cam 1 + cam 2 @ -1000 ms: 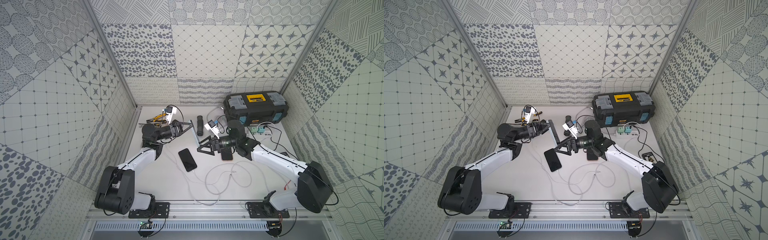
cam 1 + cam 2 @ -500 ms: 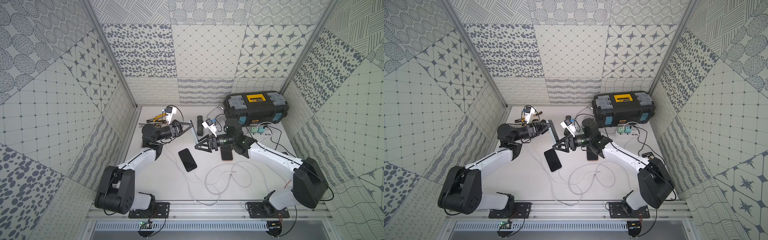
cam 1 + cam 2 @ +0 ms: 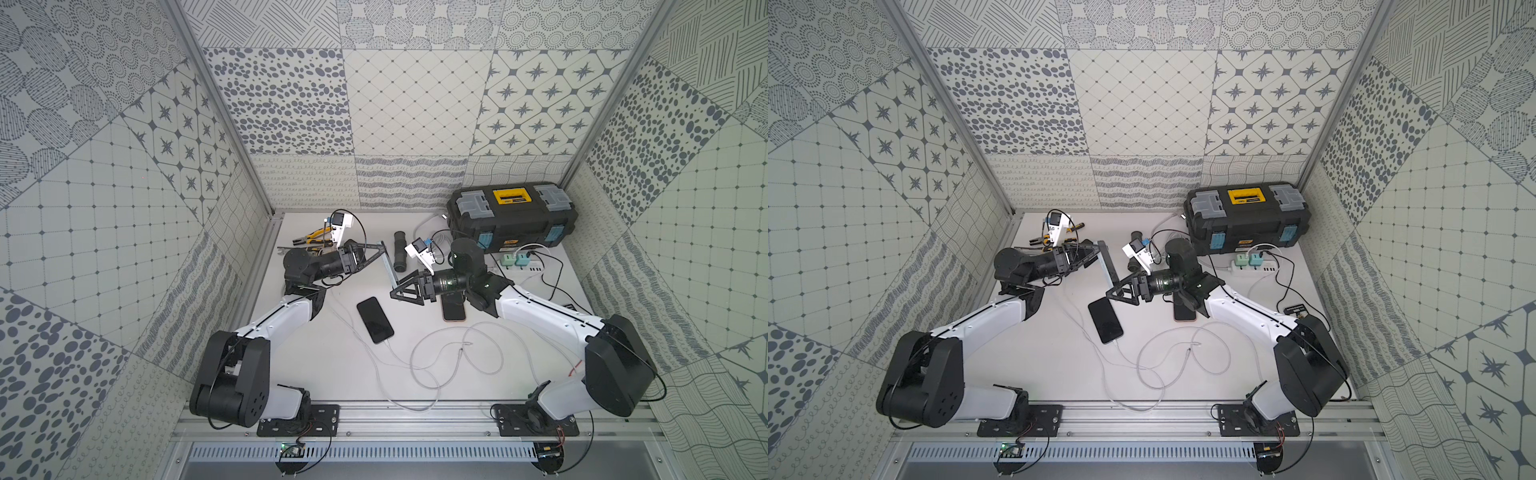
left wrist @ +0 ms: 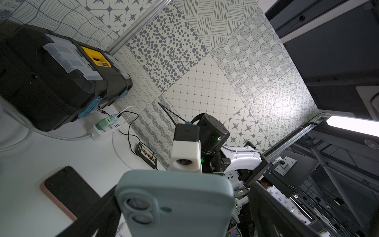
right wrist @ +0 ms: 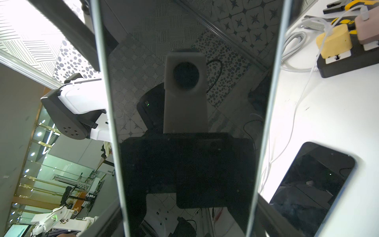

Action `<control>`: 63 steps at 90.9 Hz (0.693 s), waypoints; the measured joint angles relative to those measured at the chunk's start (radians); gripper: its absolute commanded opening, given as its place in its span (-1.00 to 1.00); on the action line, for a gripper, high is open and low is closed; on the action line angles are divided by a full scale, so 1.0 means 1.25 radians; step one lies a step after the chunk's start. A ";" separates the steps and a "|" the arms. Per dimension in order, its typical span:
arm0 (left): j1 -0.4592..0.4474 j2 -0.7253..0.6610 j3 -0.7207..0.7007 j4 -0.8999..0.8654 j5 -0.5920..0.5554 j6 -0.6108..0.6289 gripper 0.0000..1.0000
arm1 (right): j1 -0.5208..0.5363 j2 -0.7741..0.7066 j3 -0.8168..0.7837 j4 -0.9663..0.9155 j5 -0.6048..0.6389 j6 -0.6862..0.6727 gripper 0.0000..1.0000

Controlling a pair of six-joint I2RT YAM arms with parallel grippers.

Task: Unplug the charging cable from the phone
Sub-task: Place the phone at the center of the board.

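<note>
**Two grippers are meeting on one raised phone**

The right gripper [image 3: 395, 291] is pinching the blue phone [image 3: 387, 268] across its long edges, and the dark screen [image 5: 190, 123] is filling its wrist view. The left gripper [image 3: 379, 248] is standing spread around the camera end. One finger [image 4: 96, 213] is lying against the case and the other is sitting clear, so it is gripping nothing. The phone is hanging on edge between them, above the table [image 3: 332, 374]. No cord is showing on it, and a loose cable end [image 3: 468, 344] is lying nearer the front.

The phone is looking light and stiff, with slick, breakable glass, so the matte case edges are offering the safest hold. The cable is looking limp, so taking the plug rather than the cord is seeming wiser.

A black phone [image 3: 375, 320] with a white cord in it is lying just below. A pink phone [image 3: 453, 309] is lying under the right wrist, and a toolbox [image 3: 511, 220] is sitting behind. Open table is lying toward the front.
</note>
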 measured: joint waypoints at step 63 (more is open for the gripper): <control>0.000 -0.212 -0.001 -0.528 -0.217 0.360 0.97 | 0.085 -0.062 -0.031 -0.300 0.527 -0.034 -0.03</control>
